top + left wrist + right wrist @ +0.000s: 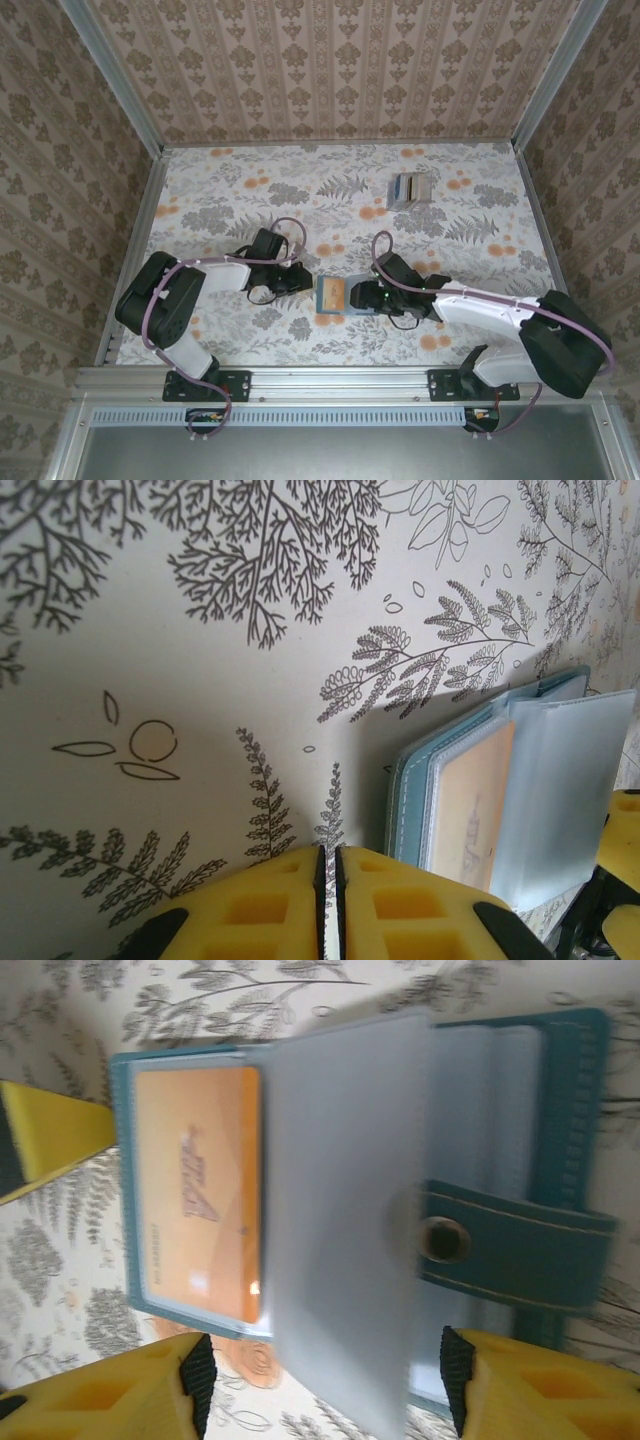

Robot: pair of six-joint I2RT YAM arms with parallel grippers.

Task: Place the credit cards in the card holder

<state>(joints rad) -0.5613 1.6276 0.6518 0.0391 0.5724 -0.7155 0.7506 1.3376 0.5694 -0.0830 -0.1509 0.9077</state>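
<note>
The card holder, a teal wallet, lies open between the two grippers at the near middle of the table. An orange card sits in its left clear sleeve. A loose clear sleeve leaf stands up, blurred, beside the snap strap. My right gripper is open, its fingers wide apart on either side of that leaf's near edge, and neither pad touches it. My left gripper is shut and empty, just left of the card holder. The credit cards lie fanned at the far right.
The floral tablecloth covers the table. Metal rails and patterned walls enclose it at the left, right and back. One of the right gripper's yellow fingers shows at the edge of the left wrist view.
</note>
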